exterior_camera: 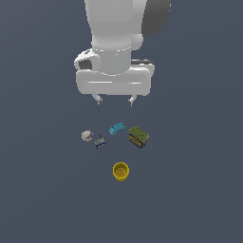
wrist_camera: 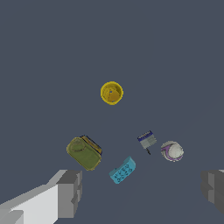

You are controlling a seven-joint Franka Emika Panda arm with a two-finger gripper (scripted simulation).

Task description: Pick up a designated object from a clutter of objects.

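In the exterior view the white arm (exterior_camera: 118,42) hangs over a plain dark grey floor (exterior_camera: 42,199), and its gripper (exterior_camera: 115,100) sits above the items with nothing between its two short fingertips (exterior_camera: 99,100) — they are spread well apart and touch none of the pieces. Take the cyan brick (exterior_camera: 116,128) as the landmark: it lies below the gripper in the picture, roughly under the gap between the fingertips. The olive-green box (exterior_camera: 138,136) — the thing to be picked — rests on the floor just beside the brick, toward the exterior view's right and slightly nearer the camera, its green top up and a dark blue and yellow side showing. A small grey-blue piece (exterior_camera: 100,142) lies near the brick on the other side, and a whitish round piece (exterior_camera: 87,135) lies just beyond that, farther toward the exterior view's left. The yellow cup (exterior_camera: 120,171) stands upright, open end up, well apart from the brick on the near side.

In the wrist view the two grey fingers (wrist_camera: 70,192) frame the scene, wide apart and holding nothing. The brick (wrist_camera: 122,171) lies between them, the box (wrist_camera: 84,152) just beside it and separate. The grey-blue piece (wrist_camera: 147,139) and the whitish piece (wrist_camera: 172,151) lie on the brick's other side. The cup (wrist_camera: 111,92) is farthest from the brick.
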